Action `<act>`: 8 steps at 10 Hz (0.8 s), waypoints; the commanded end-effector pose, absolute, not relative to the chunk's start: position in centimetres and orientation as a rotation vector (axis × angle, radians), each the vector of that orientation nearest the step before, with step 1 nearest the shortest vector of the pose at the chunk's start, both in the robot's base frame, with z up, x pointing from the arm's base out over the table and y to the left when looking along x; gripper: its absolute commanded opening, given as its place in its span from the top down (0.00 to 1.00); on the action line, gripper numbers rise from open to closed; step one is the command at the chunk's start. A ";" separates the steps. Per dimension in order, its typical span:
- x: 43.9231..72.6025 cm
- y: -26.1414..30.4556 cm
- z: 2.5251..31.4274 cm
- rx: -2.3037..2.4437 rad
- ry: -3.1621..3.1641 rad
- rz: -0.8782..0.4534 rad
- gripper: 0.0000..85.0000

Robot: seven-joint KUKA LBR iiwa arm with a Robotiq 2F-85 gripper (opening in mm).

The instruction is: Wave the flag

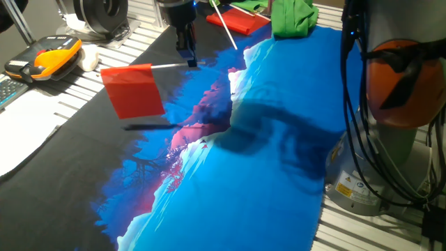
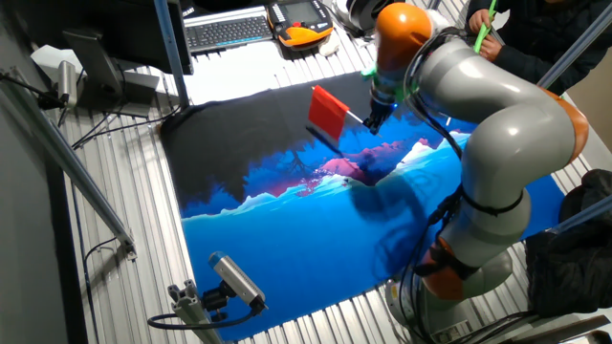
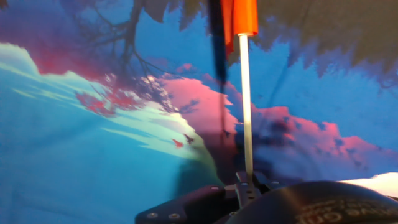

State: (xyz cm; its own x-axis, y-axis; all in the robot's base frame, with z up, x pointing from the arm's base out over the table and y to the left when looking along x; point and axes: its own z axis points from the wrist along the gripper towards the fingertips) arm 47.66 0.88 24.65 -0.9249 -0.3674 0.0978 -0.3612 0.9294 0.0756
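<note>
The flag is a bright red cloth on a thin white stick, unrolled and hanging above the table. My gripper is shut on the end of the stick and holds the flag in the air over the dark part of the mat. In the other fixed view the flag sticks out to the left of the gripper. In the hand view the stick runs up from the gripper to the red cloth. The flag's shadow lies on the mat below.
A blue, pink and black printed mat covers the table. A second red flag and a green cloth lie at its far end. A yellow pendant and a keyboard lie off the mat. The arm's base stands at the right.
</note>
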 end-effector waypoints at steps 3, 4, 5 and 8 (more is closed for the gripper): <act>47.5 0.8 24.7 0.169 -3.002 -0.101 1.00; 47.5 0.7 24.7 0.052 -3.005 -0.127 1.00; 47.5 0.6 24.7 -0.067 -2.996 -0.110 1.00; 47.4 0.2 24.8 -0.495 -2.944 -0.171 1.00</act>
State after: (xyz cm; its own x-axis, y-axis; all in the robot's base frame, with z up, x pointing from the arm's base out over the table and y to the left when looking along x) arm 47.44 0.16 24.83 -0.9808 -0.1027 0.1660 -0.0889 0.9921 0.0885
